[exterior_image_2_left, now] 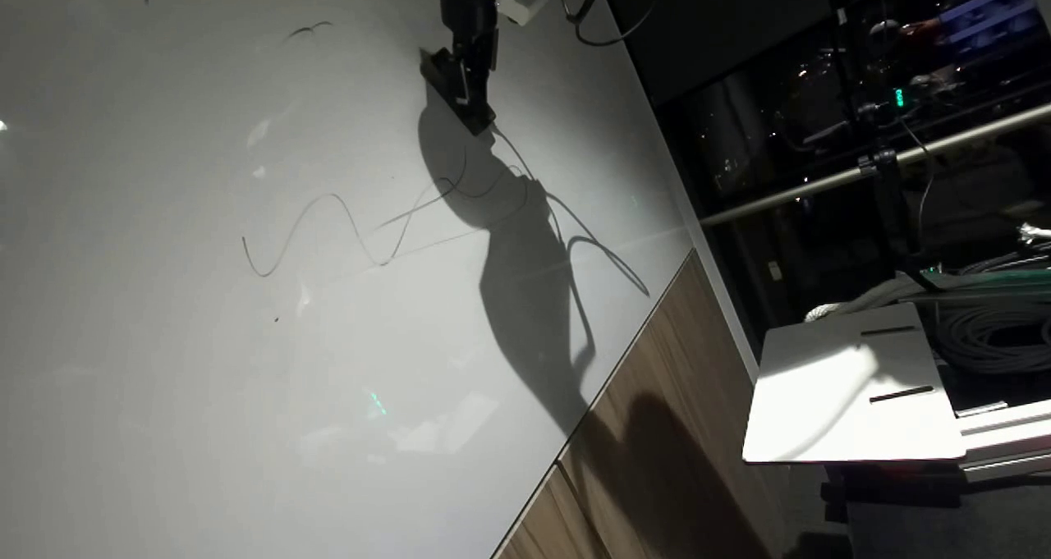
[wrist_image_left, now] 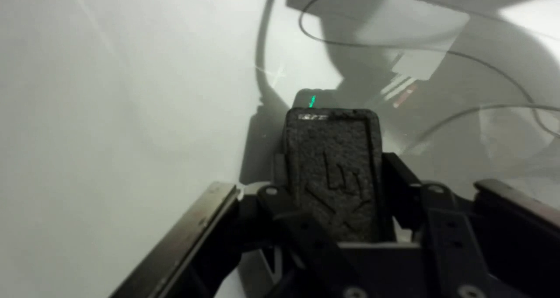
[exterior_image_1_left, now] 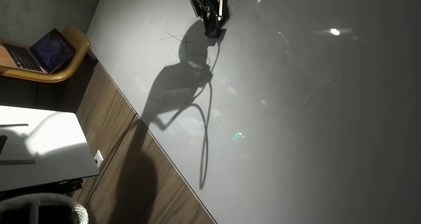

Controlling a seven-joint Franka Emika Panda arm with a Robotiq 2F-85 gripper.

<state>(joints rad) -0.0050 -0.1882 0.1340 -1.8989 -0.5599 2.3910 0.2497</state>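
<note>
A dark, block-shaped felt eraser (wrist_image_left: 332,171) with scratched marks on its face is gripped between the two fingers of my gripper (wrist_image_left: 337,172), which press on its long sides. Its far end points at the glossy white board (wrist_image_left: 131,92). In both exterior views my gripper (exterior_image_1_left: 212,12) is near the top, with the eraser (exterior_image_2_left: 456,91) at or very close to the board; exact contact cannot be told. Close by, a thin curly dark line (exterior_image_2_left: 332,196) runs over the board. Part of that line (wrist_image_left: 376,46) loops ahead of the eraser in the wrist view.
The arm's shadow (exterior_image_1_left: 177,86) falls over the board. Wood panelling (exterior_image_1_left: 108,95) borders the board. Beyond it are a pale flat panel (exterior_image_2_left: 854,395), coiled rope (exterior_image_2_left: 993,329) and a rail (exterior_image_2_left: 887,165). A laptop (exterior_image_1_left: 52,51) rests on a yellow chair (exterior_image_1_left: 74,39).
</note>
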